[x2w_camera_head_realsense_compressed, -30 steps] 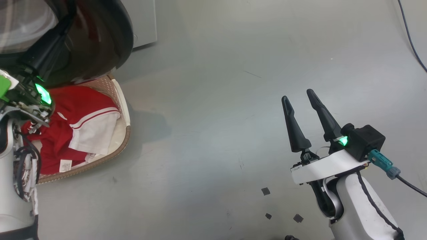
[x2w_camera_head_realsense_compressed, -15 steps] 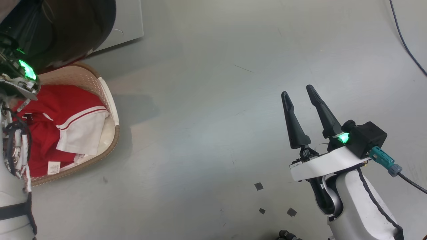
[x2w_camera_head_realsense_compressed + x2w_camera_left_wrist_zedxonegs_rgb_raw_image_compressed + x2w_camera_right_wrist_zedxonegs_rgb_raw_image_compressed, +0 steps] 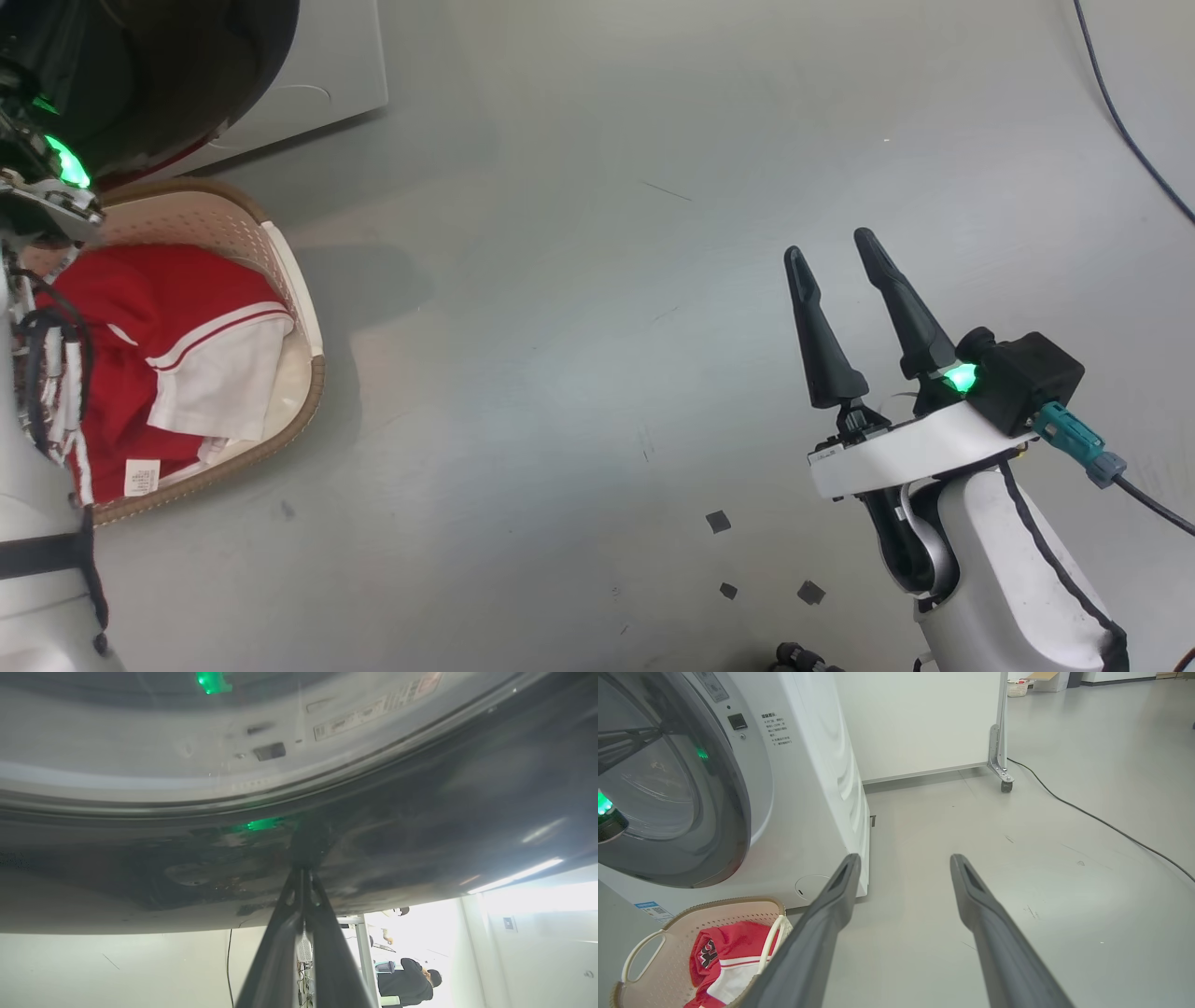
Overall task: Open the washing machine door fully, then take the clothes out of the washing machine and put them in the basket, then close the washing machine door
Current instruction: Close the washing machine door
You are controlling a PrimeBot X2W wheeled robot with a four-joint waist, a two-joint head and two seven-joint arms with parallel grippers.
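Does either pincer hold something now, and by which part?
Nothing is held. The left pincer is shut empty, its tips against the black rim of the washing machine door; the right pincer is open.

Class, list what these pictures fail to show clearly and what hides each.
Left wrist view: whether the left gripper touches the washing machine door; dark fingertips merge with its black rim.
Right wrist view: print on the washing machine, too small.
Head view: the basket, left side behind the left arm.
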